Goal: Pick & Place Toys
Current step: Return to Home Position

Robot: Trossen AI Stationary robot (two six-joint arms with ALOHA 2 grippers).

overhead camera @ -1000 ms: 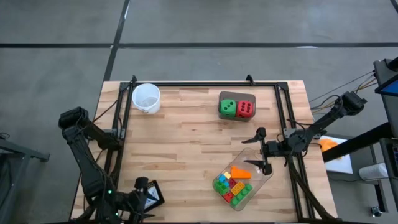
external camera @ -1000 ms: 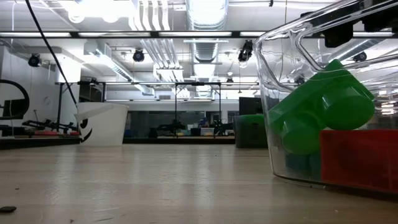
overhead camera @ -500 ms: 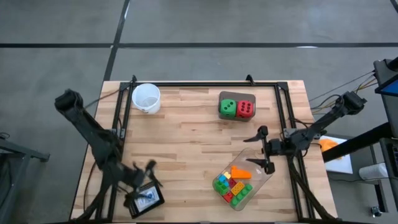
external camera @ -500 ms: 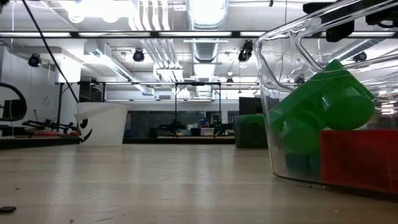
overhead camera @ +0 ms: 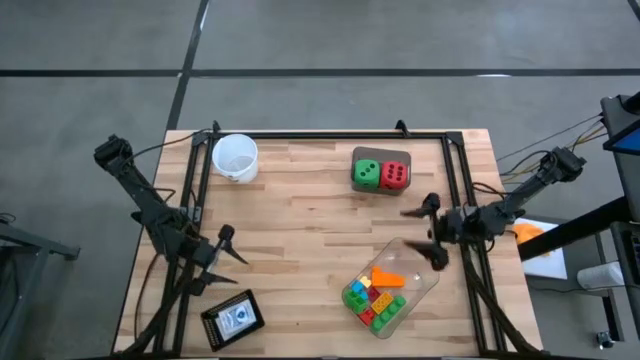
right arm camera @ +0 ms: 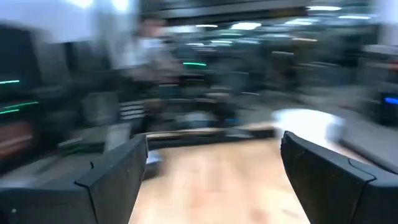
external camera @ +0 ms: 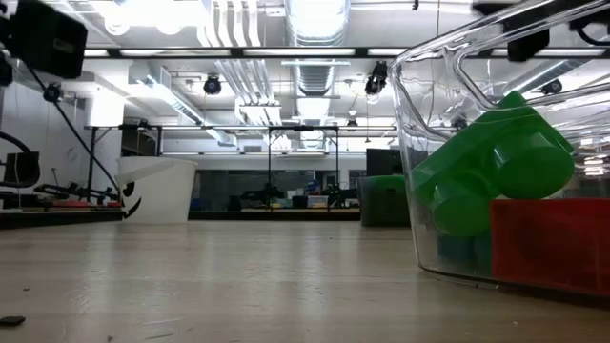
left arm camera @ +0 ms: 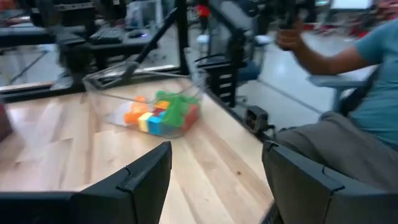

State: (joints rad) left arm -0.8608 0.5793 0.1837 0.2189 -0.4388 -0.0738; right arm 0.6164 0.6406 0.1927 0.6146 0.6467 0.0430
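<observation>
The small bright bricks and the orange wedge [overhead camera: 385,277] lie in the clear tray [overhead camera: 412,262] at the near right, also in the left wrist view [left arm camera: 158,113] and close in the low view [external camera: 496,162]. The green die [overhead camera: 366,174] and the red die [overhead camera: 395,175] sit side by side at the far right. My right gripper [overhead camera: 432,230] is open and empty just beyond the tray's far end. My left gripper [overhead camera: 231,247] is open and empty over the table's left side, facing the tray [left arm camera: 217,180].
A white cup [overhead camera: 235,157] stands at the far left corner. A black card-like object [overhead camera: 232,318] lies at the near left edge. A black frame rail [overhead camera: 330,134] runs round the table. A seated person [left arm camera: 348,118] shows beyond the table's near side.
My left arm has unfolded from the near left corner, and its gripper has gone away from the near edge, toward the table's middle left. My right gripper has shifted a little toward the right and far edges, away from the tray. The toys have kept still.
</observation>
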